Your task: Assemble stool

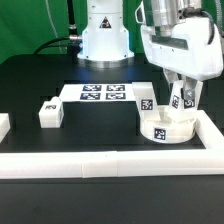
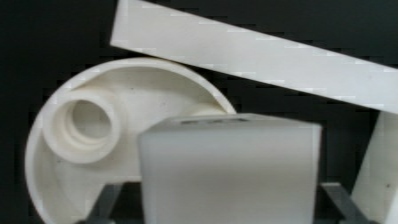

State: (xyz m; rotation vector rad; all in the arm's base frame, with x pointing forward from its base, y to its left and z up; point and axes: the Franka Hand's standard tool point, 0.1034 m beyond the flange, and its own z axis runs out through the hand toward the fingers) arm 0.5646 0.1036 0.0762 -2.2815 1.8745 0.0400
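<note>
So the white two-finger gripper (image 1: 183, 100) was clamped on a short blocky white plastic leg (image 2: 231, 160) with a black-and-white tag. The thick round white plastic seat disc (image 1: 165, 130) sat right underneath it, socket side up, tucked into the corner of the long white border rails (image 1: 110, 160); couldn't tell whether the leg's end was touching the seat. A second tagged white leg (image 1: 146, 101) stood just beside the gripper on the exterior view's left, in the seat, and a third white leg (image 1: 48, 112) lay well off that same way, past the flat white marker board (image 1: 103, 93).
</note>
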